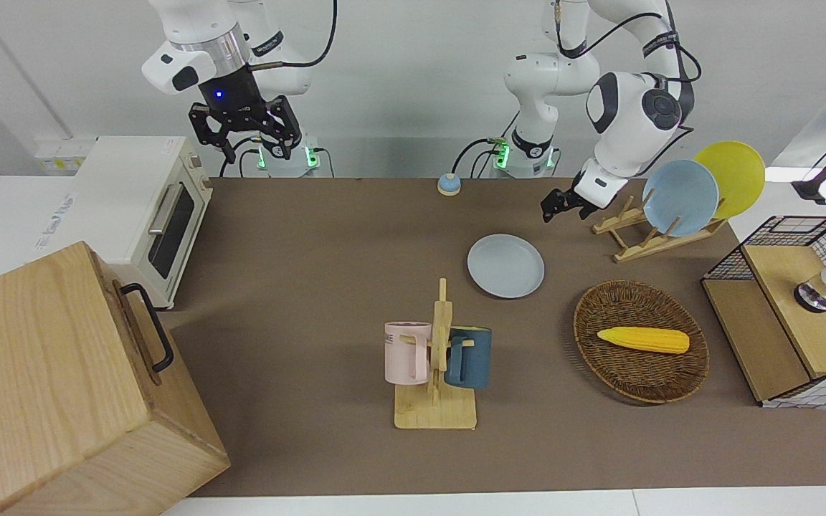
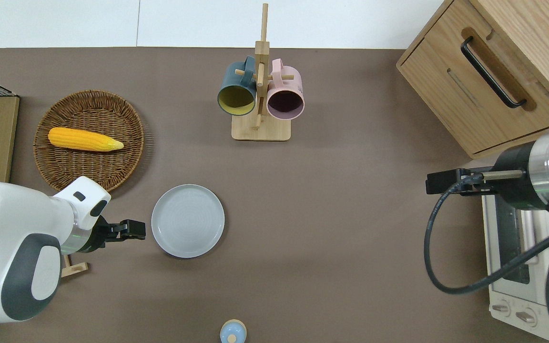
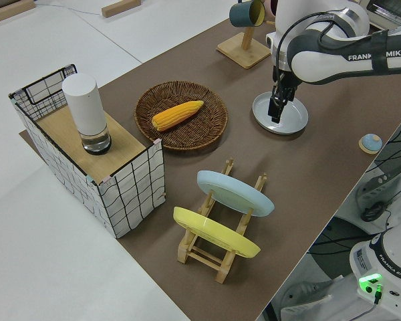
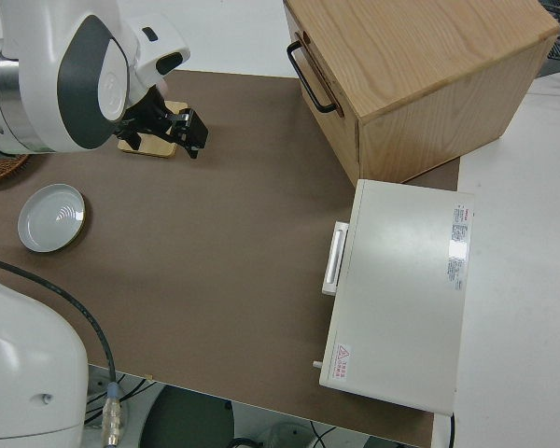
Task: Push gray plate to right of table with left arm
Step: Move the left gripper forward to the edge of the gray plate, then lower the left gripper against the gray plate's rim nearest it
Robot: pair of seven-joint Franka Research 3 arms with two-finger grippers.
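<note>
- The gray plate (image 2: 188,221) lies flat on the bench (image 2: 341,200), about midway along it and toward the robots' edge; it is nearer to the robots than the mug stand (image 2: 260,128) and beside the basket (image 2: 89,139) that holds the corn (image 2: 85,139).
- The left hand (image 2: 134,229) sits just beside the plate's rim, on the side toward the left arm's end of the bench. That placement fits a push: with the hand on that side, a sweep along the bench would drive the plate toward the right arm's end.
- From above a narrow gap shows between hand and rim, so I judge contact is not yet made; the hand hangs well above the bench.
- The left hand is spread wide; it pinches nothing. A push needs no grip, so fingers kept together would make a firmer face against the rim.
- The bench between the plate and the oven (image 2: 513,257) is bare, which leaves a straight path; the mug stand is well apart from that line.
- The rack (image 1: 646,231) with the blue and yellow plates stands close to the left arm's wrist, so the forearm could brush it if it swings.
- The right arm is parked, its hand (image 1: 244,129) spread wide and holding nothing.
</note>
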